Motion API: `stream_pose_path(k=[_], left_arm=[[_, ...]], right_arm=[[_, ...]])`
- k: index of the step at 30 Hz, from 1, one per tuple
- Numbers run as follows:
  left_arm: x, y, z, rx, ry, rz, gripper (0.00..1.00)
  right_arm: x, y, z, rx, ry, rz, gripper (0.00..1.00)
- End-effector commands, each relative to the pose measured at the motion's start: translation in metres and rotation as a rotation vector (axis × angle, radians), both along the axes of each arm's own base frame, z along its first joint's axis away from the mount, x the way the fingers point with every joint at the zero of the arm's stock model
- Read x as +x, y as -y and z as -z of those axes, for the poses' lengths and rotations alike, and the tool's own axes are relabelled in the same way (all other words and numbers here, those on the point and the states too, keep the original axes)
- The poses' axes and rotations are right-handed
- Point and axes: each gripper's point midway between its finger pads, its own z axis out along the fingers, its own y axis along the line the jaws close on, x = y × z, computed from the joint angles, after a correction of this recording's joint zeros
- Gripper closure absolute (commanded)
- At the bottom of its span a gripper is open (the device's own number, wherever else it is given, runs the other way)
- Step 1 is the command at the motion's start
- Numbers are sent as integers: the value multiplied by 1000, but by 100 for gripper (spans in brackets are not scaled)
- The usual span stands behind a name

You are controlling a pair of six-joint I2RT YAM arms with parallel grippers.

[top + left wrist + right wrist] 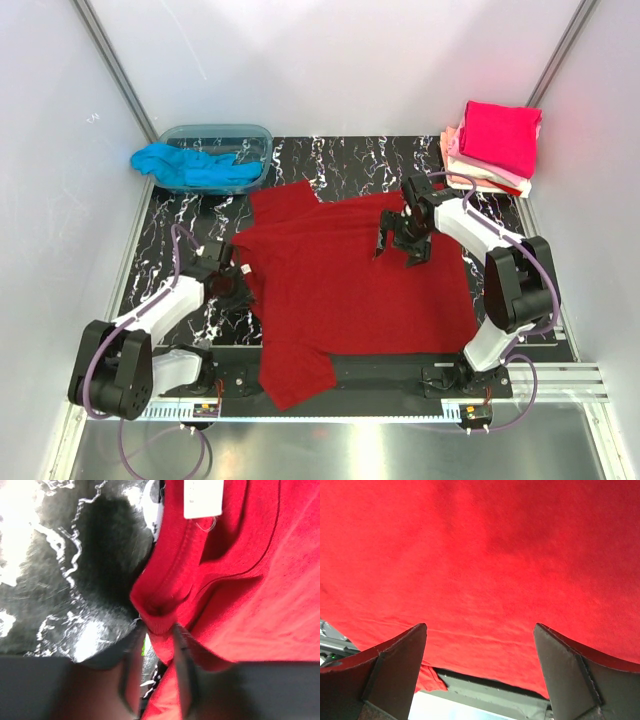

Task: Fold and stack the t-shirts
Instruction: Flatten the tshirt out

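A dark red t-shirt (350,285) lies spread over the black marbled table (170,230), one sleeve hanging over the front edge. My left gripper (238,276) is at its left edge. In the left wrist view its fingers (182,645) straddle the ribbed collar (160,622), narrow but with a gap still showing beside the cloth; the white neck tag (202,500) is just beyond. My right gripper (398,245) hovers over the shirt's upper right part, and its jaws (480,630) stand wide open with nothing between them. A turquoise t-shirt (185,165) spills from the tub.
A translucent blue-grey tub (258,135) stands at the back left. Folded shirts are stacked at the back right, a magenta one (500,135) on top of pale ones (472,172). White walls close in the table on three sides.
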Motion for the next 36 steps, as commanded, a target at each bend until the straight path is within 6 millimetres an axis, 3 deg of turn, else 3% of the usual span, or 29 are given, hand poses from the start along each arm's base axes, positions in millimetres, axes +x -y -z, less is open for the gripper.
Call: stream_pose_path(k=[1,3,5,6,9,10,13,15,19,21,25,28,33,36], left_arm=[[8,4,10,-16,25,1,75],[12,4,9,-11,41,3,91],[17,2,0,8,50,16,99],[17,0,-5,24,42,17,100],[23,-10,-46,84,63,27,100],[23,-14,-70,102,69,47,95],[18,-19,-101,128,31,142,90],[11,-32,-105,186,-12,157,85],[7,-54,-90,239,-62,164,74],[7,-54,-85,219,-75,157,62],[11,-45,-93,169,-56,153,43],[16,-42,-109,156,1,142,22],[39,-32,-128,117,107,153,20],[80,-16,-131,82,201,172,22]], right_arm=[[26,-13,-16,57,104,-17,5],[30,-15,-6,51,89,-34,4],[38,-14,3,32,78,-31,4],[41,-14,7,26,78,-29,4],[49,-3,28,-19,37,0,3],[51,1,33,-24,27,14,3],[50,14,52,-22,-18,53,3],[50,21,59,-5,-29,81,4],[50,22,55,11,-20,87,4],[48,22,51,13,-20,76,4],[43,27,39,-2,-3,70,4],[40,29,25,-3,18,73,4],[45,21,-8,43,84,66,4],[66,13,-30,78,135,51,4]])
